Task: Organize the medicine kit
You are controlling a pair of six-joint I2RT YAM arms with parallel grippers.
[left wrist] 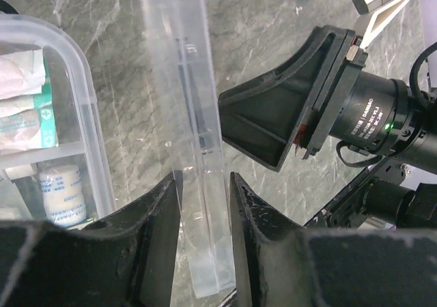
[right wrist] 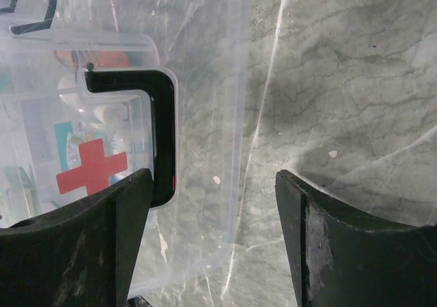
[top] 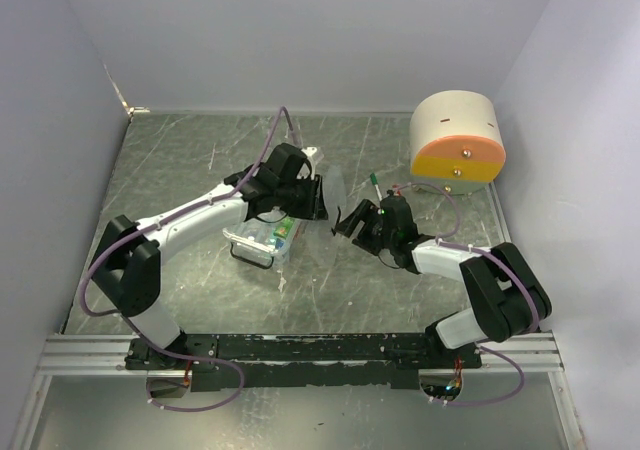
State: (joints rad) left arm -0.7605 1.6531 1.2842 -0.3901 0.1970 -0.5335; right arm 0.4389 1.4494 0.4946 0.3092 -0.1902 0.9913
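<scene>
1. Left gripper [left wrist: 203, 184]: nearly closed, pinching the clear lid [left wrist: 188, 82] upright on its edge, just beside the open box [left wrist: 89, 109] on the table [top: 330, 290]
2. Right gripper [right wrist: 213, 177]: wide open, empty, facing the lid
3. Likely light, stiff, slippery; best taken by rim or black handle [right wrist: 162, 136]

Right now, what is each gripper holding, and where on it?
Left gripper pinches the upright clear plastic panel at its near edge; right gripper, open, holds nothing.
</scene>
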